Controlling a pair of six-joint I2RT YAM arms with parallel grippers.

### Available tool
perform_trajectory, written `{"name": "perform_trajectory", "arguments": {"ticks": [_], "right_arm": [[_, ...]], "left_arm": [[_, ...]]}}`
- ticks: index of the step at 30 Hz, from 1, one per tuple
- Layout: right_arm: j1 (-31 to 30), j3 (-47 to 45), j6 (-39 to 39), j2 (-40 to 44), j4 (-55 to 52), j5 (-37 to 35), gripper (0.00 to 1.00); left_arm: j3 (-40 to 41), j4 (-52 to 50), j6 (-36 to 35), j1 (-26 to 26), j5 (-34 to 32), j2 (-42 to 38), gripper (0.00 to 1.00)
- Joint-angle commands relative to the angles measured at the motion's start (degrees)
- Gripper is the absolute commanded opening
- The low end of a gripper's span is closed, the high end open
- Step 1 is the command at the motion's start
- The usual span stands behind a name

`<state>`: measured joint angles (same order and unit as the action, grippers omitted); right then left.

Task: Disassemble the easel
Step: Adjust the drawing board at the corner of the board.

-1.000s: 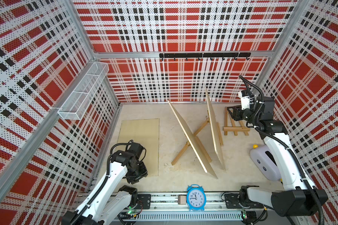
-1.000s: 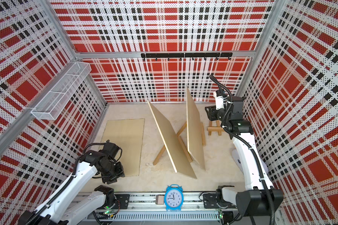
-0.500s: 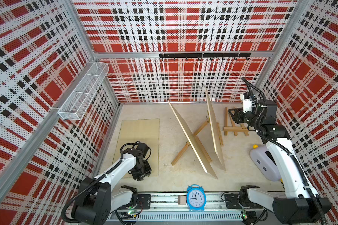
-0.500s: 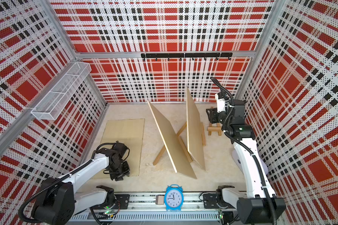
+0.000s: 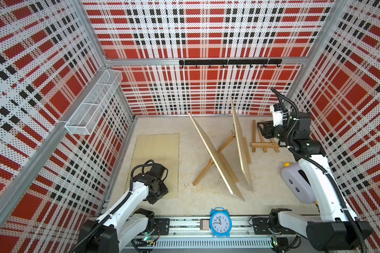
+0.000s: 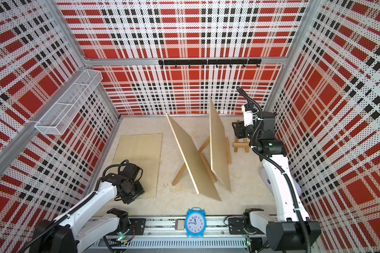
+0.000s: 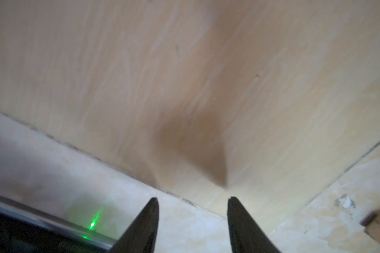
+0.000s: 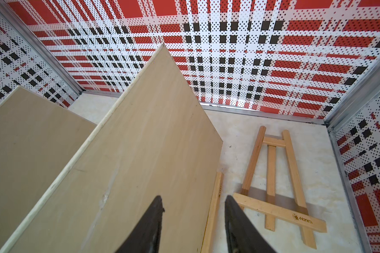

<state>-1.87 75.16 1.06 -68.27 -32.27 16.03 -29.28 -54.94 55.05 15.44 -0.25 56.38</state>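
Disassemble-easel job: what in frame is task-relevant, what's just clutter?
Job: leaning board, second leaning board, standing easel, flat board, small easel lying flat.
Lying about: blue alarm clock, wire basket, hook rail, white plastic device.

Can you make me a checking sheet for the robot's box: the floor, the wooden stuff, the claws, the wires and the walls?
Surface: beige marbled tabletop, lightly scuffed.
Job's things: two pale wooden boards leaning on wooden easels; third pale board flat at left; small wooden easel lying flat, back right.
Clutter: blue alarm clock at front; lilac plastic gadget at right.
Grippers: left gripper open over the flat board's edge; right gripper open, empty, raised near the flat easel.
Cables: black cables looped at both wrists, snagging nothing.
Surroundings: red-black-white plaid walls; white wire basket; black hook rail.
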Motion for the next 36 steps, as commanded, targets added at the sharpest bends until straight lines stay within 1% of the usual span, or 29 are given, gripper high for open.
{"name": "perform_trajectory", "arguments": {"ticks": [1,3,5,6,7,9,17,21,29,36], "right_arm": [[-0.09,1.81,1.57,-0.81,3.12,0.13,0.49],[-0.09,2.40,2.06,-1.24,3.01,0.01,0.49],[-0.07,2.92,2.78,-1.68,2.59,-0.28,0.49],[-0.07,3.09,3.10,-1.86,2.48,-0.45,0.49],[-0.04,3.17,3.45,-2.02,2.32,-0.63,0.49],[-0.06,3.40,4.15,-2.35,2.08,-0.83,0.50],[0.02,4.48,4.90,-4.45,1.86,-0.24,0.50],[0.00,4.81,4.70,-5.24,1.87,0.29,0.50],[0.02,6.27,4.87,-6.52,1.42,0.50,0.50],[0.02,7.20,4.74,-7.73,1.07,1.13,0.50]], "left_arm": [[1.13,-0.75,5.36,-0.71,1.81,-0.92,0.59],[2.64,1.18,9.11,-0.60,5.52,-0.10,0.58],[4.46,3.97,12.88,0.90,7.40,0.78,0.59],[5.12,5.17,14.51,1.53,7.09,1.05,0.59],[5.44,5.98,15.80,3.68,6.32,1.19,0.59],[6.11,7.56,17.80,4.93,4.98,1.45,0.58],[6.12,13.37,21.56,6.26,-2.17,1.19,0.57],[5.22,14.91,21.25,5.71,-4.89,2.34,0.57],[3.68,19.00,16.28,-0.13,-3.57,7.08,0.56],[-0.75,21.74,10.63,-4.85,-3.35,13.19,0.56]]}}
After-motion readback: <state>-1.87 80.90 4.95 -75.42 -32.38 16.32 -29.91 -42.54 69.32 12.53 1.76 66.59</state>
